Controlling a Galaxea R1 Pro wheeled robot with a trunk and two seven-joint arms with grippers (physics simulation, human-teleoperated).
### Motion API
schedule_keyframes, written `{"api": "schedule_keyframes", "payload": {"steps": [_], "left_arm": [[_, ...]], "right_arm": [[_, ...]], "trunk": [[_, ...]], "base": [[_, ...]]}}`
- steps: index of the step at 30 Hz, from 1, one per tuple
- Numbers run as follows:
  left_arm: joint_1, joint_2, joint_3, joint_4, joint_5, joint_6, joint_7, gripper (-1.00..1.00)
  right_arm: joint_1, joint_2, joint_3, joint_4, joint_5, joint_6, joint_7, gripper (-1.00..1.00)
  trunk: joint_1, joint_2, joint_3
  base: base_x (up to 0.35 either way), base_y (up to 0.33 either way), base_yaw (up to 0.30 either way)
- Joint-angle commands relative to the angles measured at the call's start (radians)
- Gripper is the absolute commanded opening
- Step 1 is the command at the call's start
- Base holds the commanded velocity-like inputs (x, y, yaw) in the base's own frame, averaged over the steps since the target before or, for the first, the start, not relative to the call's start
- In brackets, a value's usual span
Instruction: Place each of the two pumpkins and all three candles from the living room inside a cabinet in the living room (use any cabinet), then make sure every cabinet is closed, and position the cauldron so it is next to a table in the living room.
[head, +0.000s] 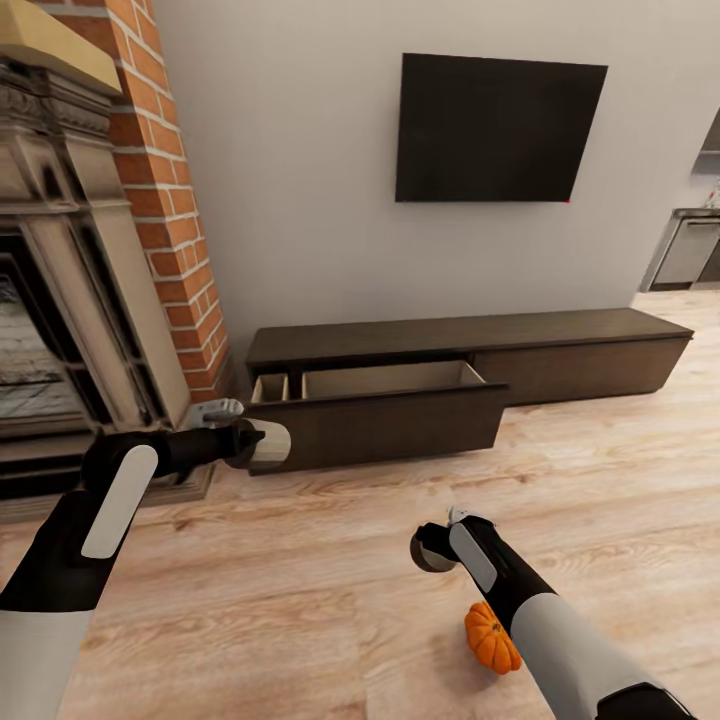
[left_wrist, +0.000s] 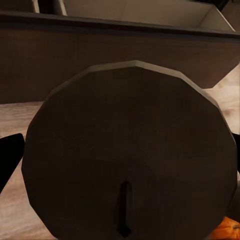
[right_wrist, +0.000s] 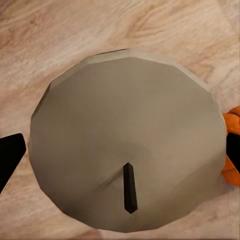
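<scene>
Candles are sitting clamped in both sets of jaws: left candle (head: 268, 443) nearing the cabinet (head: 470, 355) drawer (head: 375, 405), open at mid-frame; right candle (head: 433, 547); pumpkin (head: 492, 637) lying on floor, lower right. Nothing appears stowed.

The floor (head: 330, 590) was pale wood-grain planking, evenly lit. The rear wall (head: 300, 180) was plain light grey and carried a black wall-mounted television (head: 497, 128). A red brick chimney column (head: 165, 200) stood at the left, beside an ornate dark fireplace surround (head: 60, 260). A grey appliance front (head: 690, 250) stood in an adjoining area at far right.
</scene>
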Motion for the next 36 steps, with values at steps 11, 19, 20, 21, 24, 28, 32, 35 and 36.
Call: {"api": "schedule_keyframes", "payload": {"steps": [11, 19, 20, 21, 24, 28, 32, 35, 36], "left_arm": [[0.0, 0.001, -0.001, -0.001, 0.01, 0.002, 0.01, -1.0], [0.0, 0.001, -0.002, -0.001, 0.009, 0.002, 0.01, -1.0], [-0.001, 0.001, -0.002, -0.001, 0.009, 0.002, 0.01, -1.0], [-0.001, 0.001, -0.002, -0.001, 0.009, 0.002, 0.01, -1.0], [0.0, 0.001, -0.002, -0.001, 0.009, 0.002, 0.01, -1.0], [0.0, 0.001, -0.002, -0.001, 0.009, 0.002, 0.01, -1.0], [0.0, 0.001, -0.002, -0.001, 0.01, 0.002, 0.01, -1.0], [0.0, 0.001, -0.002, -0.001, 0.009, 0.002, 0.01, -1.0], [0.0, 0.001, -0.002, -0.001, 0.009, 0.002, 0.01, -1.0]], "right_arm": [[-0.001, 0.0, 0.006, -0.002, -0.011, 0.001, -0.01, -1.0], [-0.001, 0.0, 0.006, -0.001, -0.011, 0.001, -0.01, -1.0], [-0.001, 0.0, 0.006, -0.001, -0.011, 0.001, -0.01, -1.0], [-0.001, 0.0, 0.006, -0.001, -0.011, 0.001, -0.01, -1.0], [-0.001, 0.0, 0.006, -0.001, -0.011, 0.001, -0.01, -1.0], [-0.001, 0.0, 0.006, -0.001, -0.011, 0.001, -0.01, -1.0], [-0.001, 0.0, 0.006, -0.001, -0.011, 0.001, -0.01, -1.0], [-0.001, 0.001, 0.006, -0.001, -0.011, 0.001, -0.01, -1.0], [-0.001, 0.001, 0.006, -0.001, -0.011, 0.001, -0.01, -1.0]], "trunk": [[0.0, 0.0, -0.001], [0.0, 0.0, -0.001], [0.0, 0.0, -0.001], [0.0, 0.0, -0.001], [0.0, 0.0, -0.001], [0.0, 0.0, -0.001], [0.0, 0.0, -0.001], [0.0, 0.0, -0.001], [0.0, 0.0, -0.001]], "base": [[0.003, 0.329, -0.005], [0.07, 0.329, 0.0], [0.057, 0.329, 0.0], [0.045, 0.329, 0.0], [0.024, 0.327, 0.0], [0.008, 0.304, 0.0], [0.002, 0.266, 0.0], [0.027, 0.178, 0.0], [0.137, 0.086, 0.0]]}}
